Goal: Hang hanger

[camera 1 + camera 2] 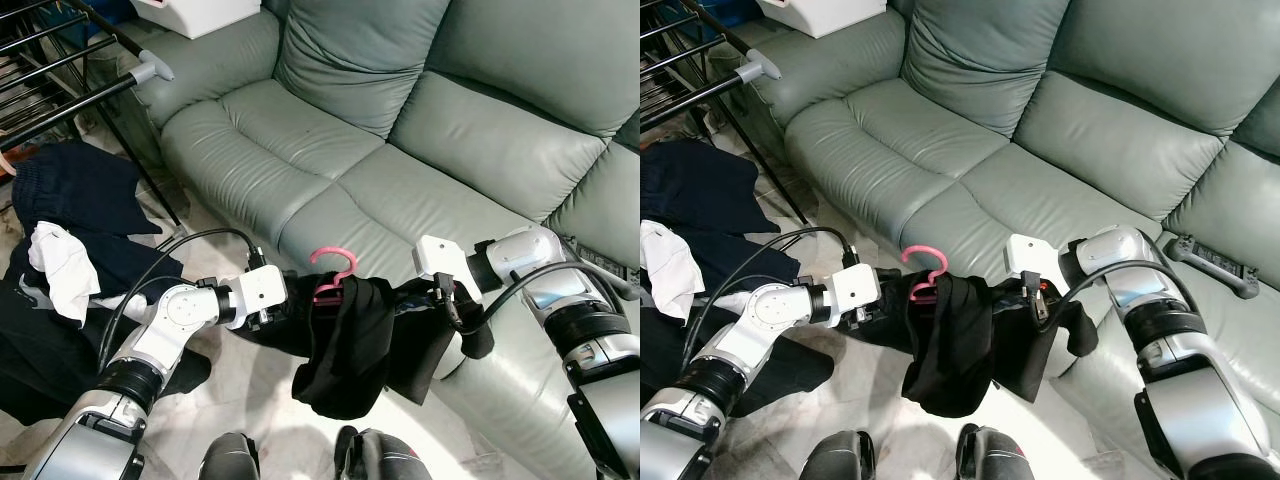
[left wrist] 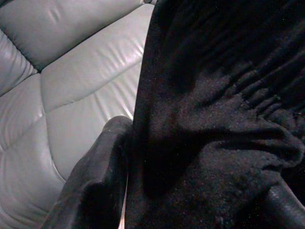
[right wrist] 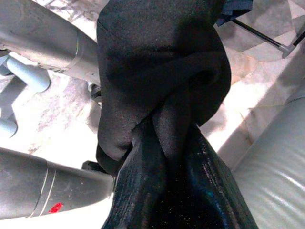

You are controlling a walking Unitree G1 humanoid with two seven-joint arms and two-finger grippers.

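The left gripper (image 1: pixel 872 312) is buried in one end of a black garment (image 1: pixel 965 340), and in its wrist view one black finger (image 2: pixel 97 176) presses against the cloth, but it is open, with the fabric between its fingers, though the fingertips are hidden. The right gripper (image 1: pixel 1032 296) meets the garment's other end; in its wrist view the cloth bunches and twists right at the fingers, but whether they are parted or closed cannot be told. Between the two grippers the garment hangs draped over a pink hanger (image 1: pixel 923 278), whose hook stands up above the fabric, in front of the grey-green leather sofa (image 1: pixel 970 170). Left of the sofa stands a black drying rack (image 1: pixel 75 70), and dark clothes with a white cloth (image 1: pixel 62 265) hang from it. No writing can be read.
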